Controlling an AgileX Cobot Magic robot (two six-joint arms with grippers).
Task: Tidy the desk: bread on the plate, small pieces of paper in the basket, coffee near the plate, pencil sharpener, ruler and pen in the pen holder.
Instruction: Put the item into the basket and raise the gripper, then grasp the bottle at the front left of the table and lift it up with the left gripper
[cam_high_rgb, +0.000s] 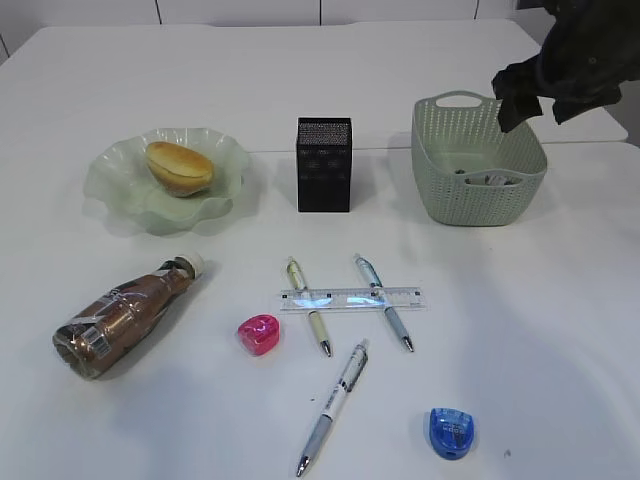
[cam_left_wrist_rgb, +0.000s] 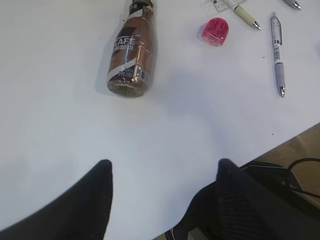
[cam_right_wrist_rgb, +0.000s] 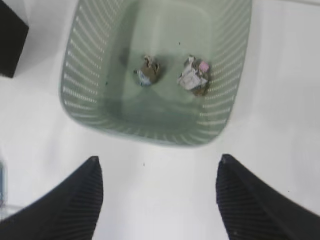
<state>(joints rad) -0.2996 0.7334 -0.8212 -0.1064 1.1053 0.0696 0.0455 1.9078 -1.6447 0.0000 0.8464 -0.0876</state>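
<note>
The bread (cam_high_rgb: 180, 167) lies on the wavy green plate (cam_high_rgb: 110, 180) at the left. In the middle stands the black mesh pen holder (cam_high_rgb: 323, 165). To its right, the basket (cam_high_rgb: 478, 200) holds two crumpled paper pieces (cam_right_wrist_rgb: 147, 70) (cam_right_wrist_rgb: 194, 76). My right gripper (cam_right_wrist_rgb: 159, 167) hangs open and empty above the basket's near edge, also seen as the right gripper (cam_high_rgb: 515, 108). The coffee (cam_high_rgb: 125, 315) lies on its side at front left. The ruler (cam_high_rgb: 350, 299) rests across two pens (cam_high_rgb: 308, 318) (cam_high_rgb: 383, 300). My left gripper (cam_left_wrist_rgb: 162, 170) is open over bare desk, near the coffee (cam_left_wrist_rgb: 131, 50).
A third pen (cam_high_rgb: 333, 405) lies at the front. A pink pencil sharpener (cam_high_rgb: 259, 333) sits left of the pens and a blue one (cam_high_rgb: 452, 432) at front right. The desk's front edge (cam_left_wrist_rgb: 280, 142) runs close beside my left gripper.
</note>
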